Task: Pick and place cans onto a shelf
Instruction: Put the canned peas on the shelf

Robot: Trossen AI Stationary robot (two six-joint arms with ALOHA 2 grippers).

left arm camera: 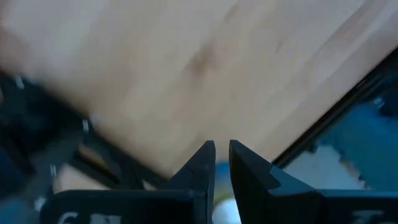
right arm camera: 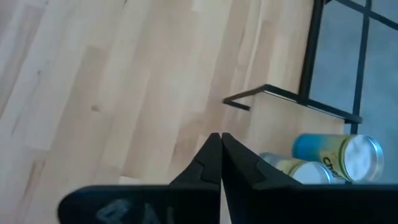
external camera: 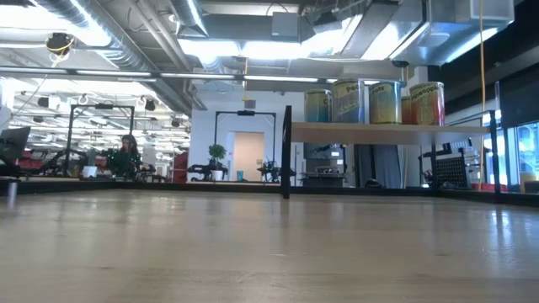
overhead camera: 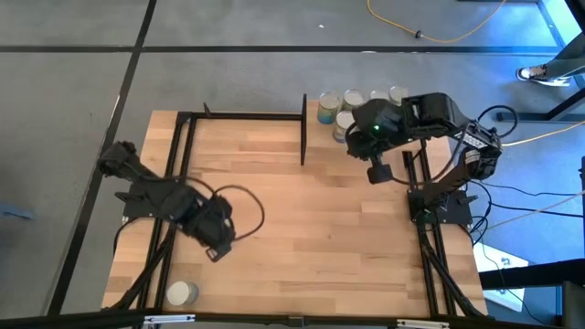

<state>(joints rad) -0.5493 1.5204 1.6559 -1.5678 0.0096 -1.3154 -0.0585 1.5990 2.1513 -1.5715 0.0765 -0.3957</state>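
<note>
Several cans [overhead camera: 352, 100] stand upright on the shelf [external camera: 387, 131] at the table's far right; the low view shows their coloured labels [external camera: 347, 101]. One more can [overhead camera: 181, 292] stands on its base on the tabletop near the near left corner. My right gripper [overhead camera: 377, 172] is shut and empty, held above the table just on the near side of the shelf; its wrist view shows two of the cans [right arm camera: 339, 155]. My left gripper [overhead camera: 218, 247] is empty over the left half of the table, its fingers [left arm camera: 208, 162] close together with only a thin slit between them.
A black metal frame [overhead camera: 242, 115] runs along the table's far left part, with a black post [external camera: 286, 151] at the shelf's left end. Black rails [overhead camera: 164, 228] run along both table sides. Bare wood [overhead camera: 320, 219] lies between the arms.
</note>
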